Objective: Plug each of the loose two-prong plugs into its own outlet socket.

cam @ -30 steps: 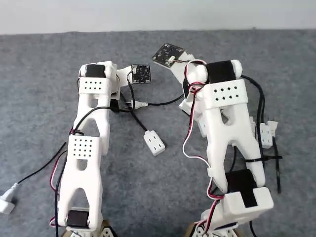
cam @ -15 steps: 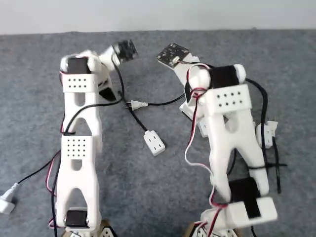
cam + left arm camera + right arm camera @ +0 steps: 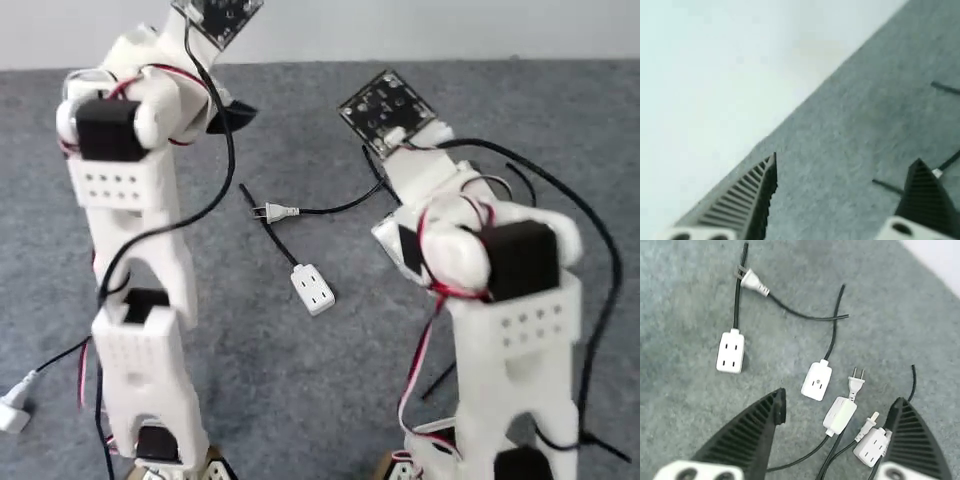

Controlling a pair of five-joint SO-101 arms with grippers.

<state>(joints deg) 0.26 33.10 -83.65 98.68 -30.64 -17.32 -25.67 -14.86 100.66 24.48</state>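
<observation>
A white two-prong plug on a black cord lies loose on the grey carpet, with a white multi-socket outlet just in front of it. The right wrist view has that same outlet and plug, plus a single-socket outlet, another loose plug, a white adapter block and one more outlet. My right gripper hangs open high above these, holding nothing. My left gripper is open too, raised and facing the far carpet and wall.
Another white plug lies at the carpet's left edge. Black cords trail over the carpet. A pale wall borders the far side. Both white arms stand tall on either side of the outlet.
Both arms have lifted up and back from the carpet. The left gripper has risen away from the plug at the centre, which has stayed where it lay.
</observation>
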